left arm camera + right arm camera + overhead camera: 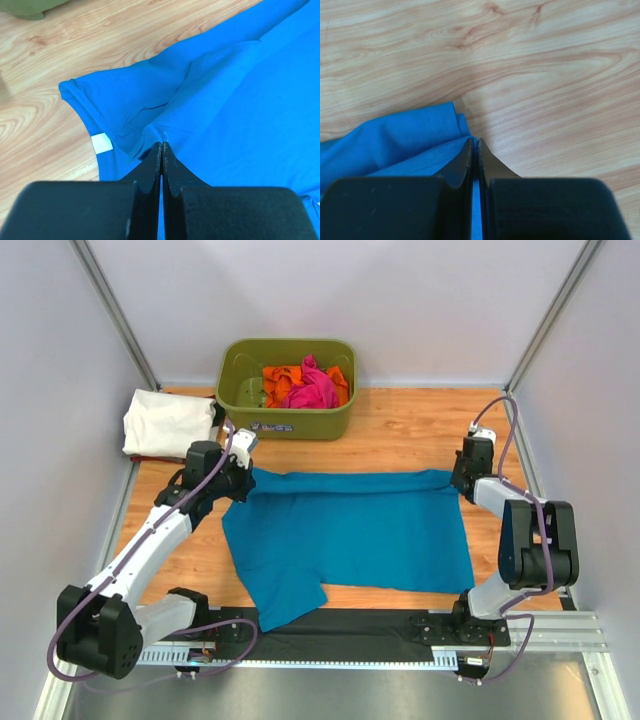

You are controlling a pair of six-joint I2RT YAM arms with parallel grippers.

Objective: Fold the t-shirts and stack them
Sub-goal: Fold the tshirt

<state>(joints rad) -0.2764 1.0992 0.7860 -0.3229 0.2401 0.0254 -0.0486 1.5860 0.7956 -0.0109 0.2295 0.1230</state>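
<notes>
A teal-blue t-shirt (350, 530) lies spread across the middle of the wooden table, one sleeve flopping toward the front left. My left gripper (243, 478) is shut on its far left corner; the pinched cloth (165, 135) bunches at the fingertips in the left wrist view, beside a small white tag (102, 143). At the far right corner my right gripper (464, 480) is shut on the shirt's edge (420, 135). A folded white t-shirt (168, 423) rests at the back left. Pink and orange t-shirts (308, 386) lie crumpled in the tub.
The olive-green plastic tub (287, 416) stands at the back centre. Enclosure walls and metal posts ring the table. A black strip (340, 625) runs along the near edge between the arm bases.
</notes>
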